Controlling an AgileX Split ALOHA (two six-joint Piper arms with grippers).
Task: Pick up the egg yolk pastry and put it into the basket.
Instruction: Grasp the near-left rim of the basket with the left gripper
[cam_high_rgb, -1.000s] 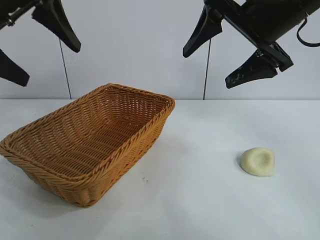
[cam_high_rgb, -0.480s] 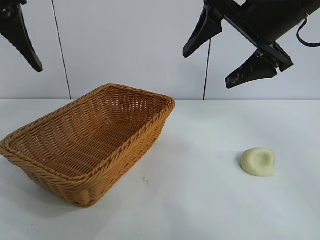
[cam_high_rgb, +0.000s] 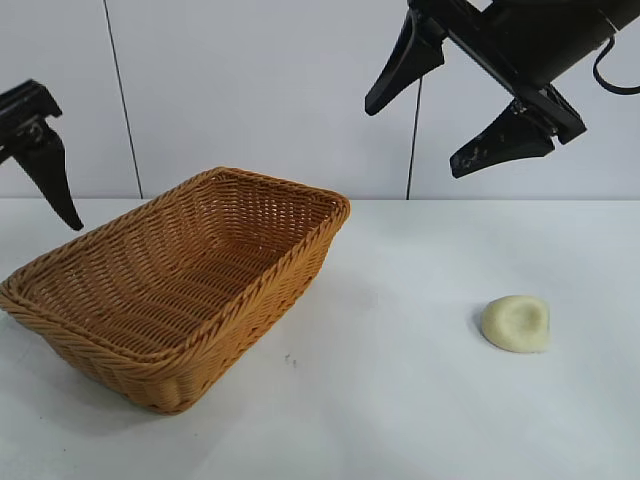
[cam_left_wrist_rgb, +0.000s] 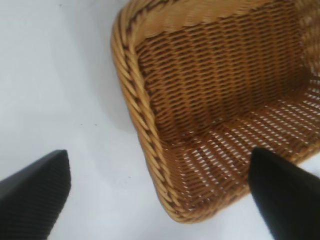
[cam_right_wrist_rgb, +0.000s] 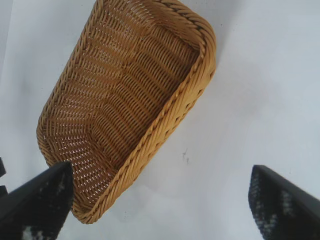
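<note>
The egg yolk pastry, a pale cream lump with a shallow dent, lies alone on the white table at the right. The orange-brown wicker basket stands at the left with nothing inside it. High above the gap between them, my right gripper hangs open and holds nothing. My left gripper is open over the basket's left end; only one of its fingers shows at the exterior view's left edge. The right wrist view shows the basket rim and bare table between the open right gripper, and neither wrist view shows the pastry.
The white table runs back to a pale panelled wall. A small dark speck marks the tabletop in front of the basket.
The left gripper has come down from the top-left corner to beside the basket's far-left end. The right gripper, pastry and basket have not moved.
</note>
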